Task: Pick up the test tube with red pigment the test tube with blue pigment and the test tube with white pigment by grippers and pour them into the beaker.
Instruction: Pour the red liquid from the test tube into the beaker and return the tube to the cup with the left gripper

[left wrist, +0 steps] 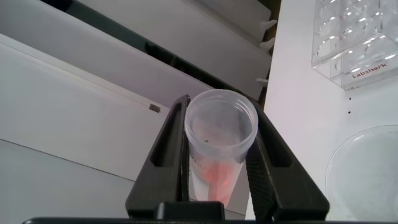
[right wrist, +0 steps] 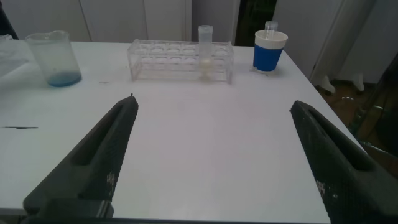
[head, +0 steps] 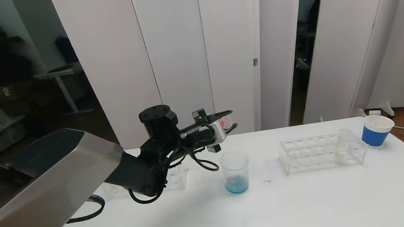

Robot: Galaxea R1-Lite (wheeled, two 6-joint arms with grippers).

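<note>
Bright overhead light, soft arm shadow on table (head: 315, 200), dim background

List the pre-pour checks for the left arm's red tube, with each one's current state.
1. Grip: left gripper shut on the red tube, a finger on each side. Ok.
2. Tube contents: red pigment is inside it. Ok.
3. Position: in the head view the red tube is above and behind the beaker; whether its mouth is over the rim, cannot tell.
4. Beaker: upright on the table, blue liquid at the bottom. Ok.
5. White tube: standing in the rack, away from the pour. Ok.
6. Right gripper: open, low over the table, apart from the beaker. Ok.
</note>
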